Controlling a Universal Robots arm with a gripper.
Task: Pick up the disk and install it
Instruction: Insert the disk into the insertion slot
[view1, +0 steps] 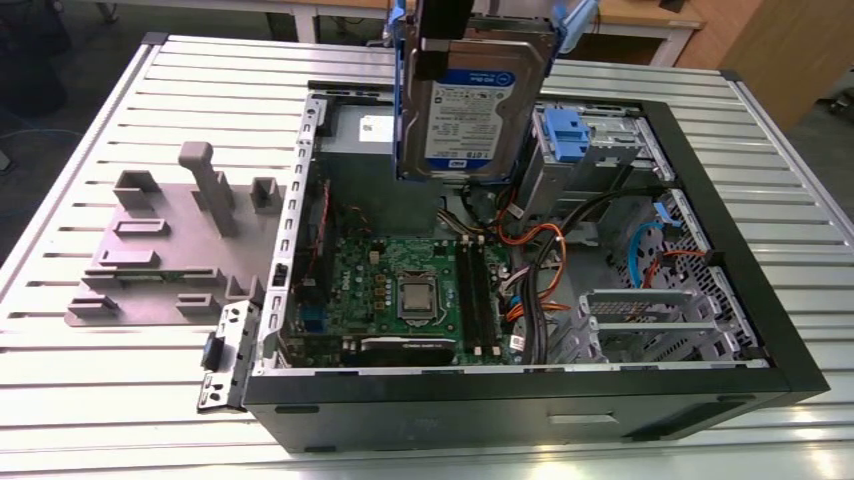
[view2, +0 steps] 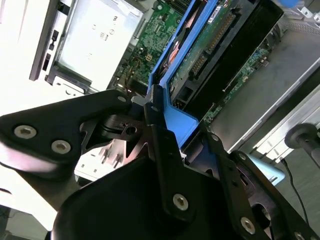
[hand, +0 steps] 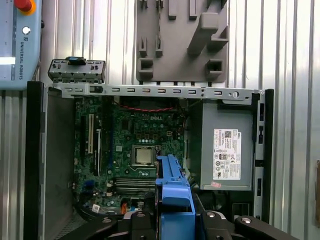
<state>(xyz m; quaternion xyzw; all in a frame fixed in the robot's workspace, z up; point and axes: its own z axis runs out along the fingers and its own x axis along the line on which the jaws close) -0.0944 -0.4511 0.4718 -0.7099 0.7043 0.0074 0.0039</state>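
Black tool (view2: 181, 121) links, seen closest in the second wrist view, are drawn in tight on the blue side rail of the disk (view2: 212, 47). The fingers (view2: 156, 107) press that rail from both sides, so the tool has a firm hold of the disk.

Arm pose: the tool (hand: 172, 220) points straight down, and the first wrist view looks along the disk (hand: 172, 187) into the open computer case (hand: 35, 160) below.

The disk (view1: 470, 100) hangs on edge, label face to the exterior camera, held by the tool (view1: 447, 22) from above. It is in the air over the far end of the case (view1: 534, 400), just to the exterior view's left of a small blue latch (view1: 567, 133).

Under it lie the green motherboard (hand: 135, 145) and a grey metal box (hand: 225, 120).

Labels: blue-and-white label (view1: 467, 115) across the disk face; white sticker (hand: 227, 154) on the grey box. Print not recorded.

To the exterior view's left of the case, a grey fixture plate (view1: 160, 250) lies on the ribbed metal table (view1: 107, 400).
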